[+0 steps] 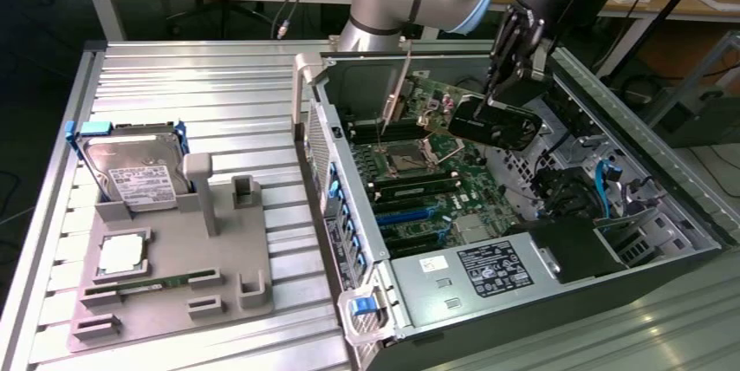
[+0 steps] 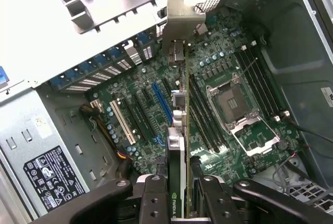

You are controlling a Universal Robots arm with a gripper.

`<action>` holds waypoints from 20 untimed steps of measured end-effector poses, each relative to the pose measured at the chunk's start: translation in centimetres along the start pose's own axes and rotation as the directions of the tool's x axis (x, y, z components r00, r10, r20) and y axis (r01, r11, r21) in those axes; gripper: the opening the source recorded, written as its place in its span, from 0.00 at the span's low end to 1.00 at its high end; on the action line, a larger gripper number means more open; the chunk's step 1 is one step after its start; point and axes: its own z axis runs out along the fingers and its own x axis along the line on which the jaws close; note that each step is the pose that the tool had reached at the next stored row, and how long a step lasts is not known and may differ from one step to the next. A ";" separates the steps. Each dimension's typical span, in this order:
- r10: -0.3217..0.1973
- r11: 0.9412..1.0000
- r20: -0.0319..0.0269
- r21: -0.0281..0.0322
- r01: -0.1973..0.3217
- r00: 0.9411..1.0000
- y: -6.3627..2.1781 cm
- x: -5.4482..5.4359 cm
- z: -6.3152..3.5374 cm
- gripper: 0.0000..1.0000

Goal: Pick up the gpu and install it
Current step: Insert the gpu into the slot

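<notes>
The gpu [image 2: 179, 109] shows edge-on in the wrist view as a thin card with a silver end bracket [image 2: 182, 18]. It hangs over the motherboard's expansion slots, close to the blue slot [image 2: 162, 101]. My gripper [image 2: 181, 200] is shut on it, with black fingers [image 2: 153, 198] pressed on either side of the card. In the exterior view the gripper [image 1: 495, 98] is above the open computer case [image 1: 347, 215]. It holds the gpu [image 1: 431, 98] upright above the motherboard [image 1: 428, 189], bracket toward the case's rear wall. Whether the card's lower edge touches a slot I cannot tell.
A grey parts tray [image 1: 173, 293] on the exterior view's left holds a hard drive [image 1: 133, 172], a processor [image 1: 121, 254] and a green RAM stick [image 1: 151, 284]. Inside the case are the CPU socket [image 2: 231, 101], a white slot [image 2: 124, 122], the power supply [image 1: 486, 267] and cables [image 1: 567, 189].
</notes>
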 end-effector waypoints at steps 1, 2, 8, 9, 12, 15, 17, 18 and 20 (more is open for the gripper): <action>-0.006 1.000 0.000 0.000 0.006 1.000 0.00 0.0 0.00 0.27; -0.013 1.000 -0.001 0.000 0.013 1.000 0.00 0.0 -0.01 0.27; -0.048 0.999 -0.002 -0.001 0.048 0.999 0.00 0.0 -0.02 0.27; -0.054 0.999 -0.002 -0.001 0.054 0.999 0.00 0.0 -0.01 0.27; -0.072 0.997 -0.003 -0.001 0.072 0.997 0.00 0.0 -0.02 0.27; -0.099 0.995 -0.004 -0.002 0.099 0.995 0.00 0.0 -0.02 0.27; -0.112 0.994 -0.005 -0.002 0.112 0.994 0.00 0.0 -0.02 0.27; -0.118 0.993 -0.005 -0.002 0.118 0.993 0.00 0.0 -0.02 0.27; -0.130 0.992 -0.005 -0.003 0.130 0.992 0.00 0.0 -0.02 0.27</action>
